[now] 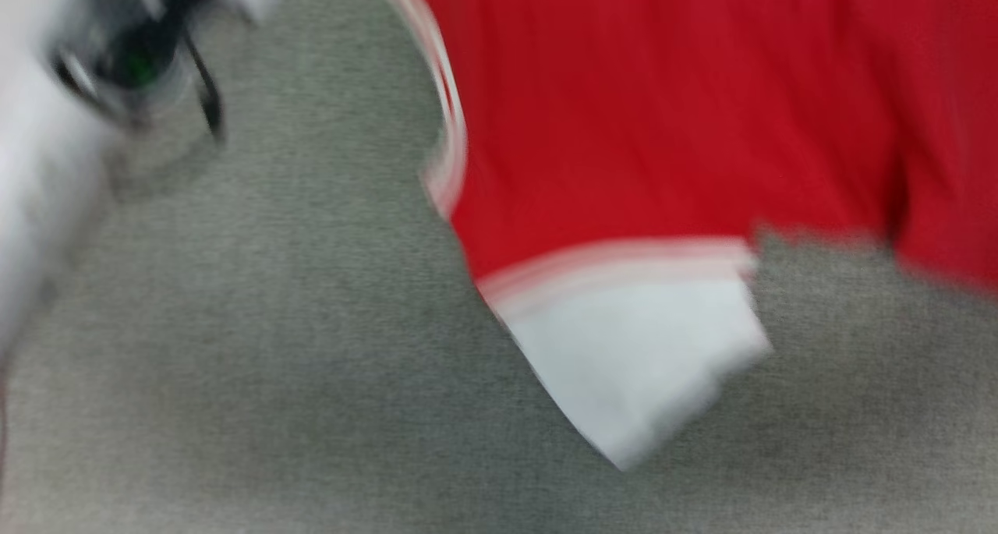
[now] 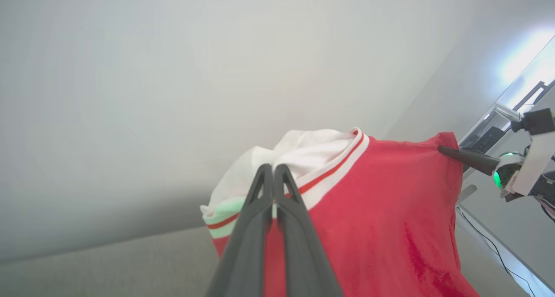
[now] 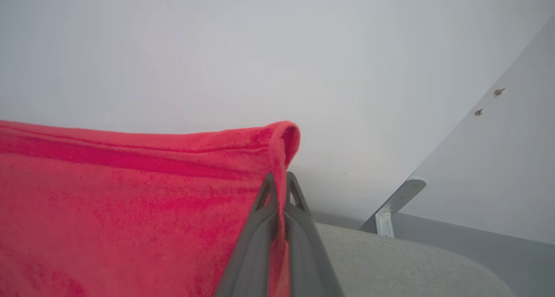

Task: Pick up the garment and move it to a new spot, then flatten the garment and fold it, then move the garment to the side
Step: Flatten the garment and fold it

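Left gripper (image 2: 274, 167) clamped shut on the garment (image 2: 381, 210) at its striped trim, right gripper (image 3: 277, 177) pinched on a red hem corner. Left wrist view catches both grips, shirt held up and spanning between them. Head view is blurred but adds a white sleeve (image 1: 639, 362) hanging over the grey fabric surface (image 1: 234, 362).

I have open desk (image 1: 234, 362) to the left of and below the shirt (image 1: 663, 113). The shirt hangs like a curtain between the left end effector (image 2: 274, 167) and the right end effector (image 3: 277, 175), both clamped on it, so nothing passes between them. My blurred left arm (image 1: 31, 167) crowds the upper-left corner. A wall (image 3: 173, 50) stands behind, and a bracket (image 3: 390, 210) and a slanted panel (image 3: 498, 167) close off the right.
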You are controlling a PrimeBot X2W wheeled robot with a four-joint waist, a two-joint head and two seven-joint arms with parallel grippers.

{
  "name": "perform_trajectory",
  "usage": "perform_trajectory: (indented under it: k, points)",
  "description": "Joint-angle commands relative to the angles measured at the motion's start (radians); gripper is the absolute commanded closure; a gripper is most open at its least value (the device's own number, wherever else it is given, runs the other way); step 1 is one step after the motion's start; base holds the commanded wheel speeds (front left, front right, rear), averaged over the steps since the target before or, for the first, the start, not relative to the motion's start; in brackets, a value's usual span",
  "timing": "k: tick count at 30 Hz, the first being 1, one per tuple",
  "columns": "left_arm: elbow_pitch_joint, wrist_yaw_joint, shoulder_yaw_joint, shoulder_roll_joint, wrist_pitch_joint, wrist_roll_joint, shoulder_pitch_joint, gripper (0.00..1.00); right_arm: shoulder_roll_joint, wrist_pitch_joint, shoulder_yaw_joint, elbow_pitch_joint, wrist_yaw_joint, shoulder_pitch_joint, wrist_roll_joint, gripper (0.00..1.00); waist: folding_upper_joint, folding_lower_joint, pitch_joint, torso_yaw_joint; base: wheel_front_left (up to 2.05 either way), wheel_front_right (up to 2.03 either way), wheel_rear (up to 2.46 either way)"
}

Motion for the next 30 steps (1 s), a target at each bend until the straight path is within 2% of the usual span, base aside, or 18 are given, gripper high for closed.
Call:
perform_trajectory:
  k: [1, 4, 8, 13, 17, 22, 26, 27, 28, 30]
  points:
    - [0.075, 0.005, 0.029, -0.018, -0.015, 0.018, -0.098, 1.00, 0.026, -0.053, -0.034, 0.050, -0.002, -0.076, -0.037, 1.00, 0.0000, 0.0000, 0.025, -0.029, 0.00, 0.00, 0.00]
    - [0.197, 0.028, 0.052, -0.051, -0.062, 0.074, -0.254, 1.00, 0.072, -0.154, -0.088, 0.138, -0.002, -0.187, -0.100, 1.00, 0.0000, 0.0000, 0.031, -0.043, 0.00, 0.00, 0.00]
    - [0.320, 0.025, 0.091, -0.094, -0.128, 0.105, -0.417, 1.00, 0.120, -0.275, -0.153, 0.233, -0.003, -0.303, -0.190, 1.00, 0.0000, 0.0000, 0.029, -0.058, 0.00, 0.00, 0.00]
    - [0.404, 0.005, 0.126, -0.132, -0.174, 0.084, -0.472, 1.00, 0.170, -0.354, -0.179, 0.328, -0.003, -0.340, -0.234, 1.00, 0.0000, 0.0000, 0.020, -0.065, 0.00, 0.00, 0.00]
    - [0.327, 0.004, 0.079, -0.132, -0.183, 0.070, -0.342, 1.00, 0.183, -0.371, -0.138, 0.342, -0.003, -0.250, -0.205, 1.00, 0.0000, 0.0000, 0.005, -0.058, 0.00, 0.00, 0.00]
    - [0.162, 0.003, 0.045, -0.081, -0.192, 0.017, -0.111, 1.00, 0.161, -0.365, -0.050, 0.261, -0.002, -0.080, -0.117, 1.00, 0.0000, 0.0000, -0.014, -0.053, 0.00, 0.00, 0.00]
    - [-0.035, 0.002, 0.059, -0.032, -0.195, -0.010, 0.155, 1.00, 0.091, -0.348, 0.033, 0.113, -0.002, 0.150, 0.005, 1.00, 0.0000, 0.0000, -0.038, -0.047, 0.00, 0.00, 0.00]
    - [-0.122, 0.002, 0.071, -0.008, -0.194, -0.002, 0.294, 1.00, 0.051, -0.339, 0.058, 0.029, -0.002, 0.266, 0.062, 1.00, 0.0000, 0.0000, -0.052, -0.046, 0.00, 0.00, 0.00]
    - [-0.122, 0.002, 0.071, -0.008, -0.194, -0.002, 0.294, 1.00, 0.051, -0.339, 0.058, 0.029, -0.002, 0.266, 0.062, 1.00, 0.0000, 0.0000, -0.052, -0.046, 0.00, 0.00, 0.00]
    - [-0.237, 0.002, 0.088, 0.018, -0.194, 0.014, 0.462, 1.00, -0.010, -0.323, 0.066, -0.088, -0.002, 0.435, 0.139, 1.00, 0.0000, 0.0000, -0.076, -0.043, 0.00, 0.00, 0.00]
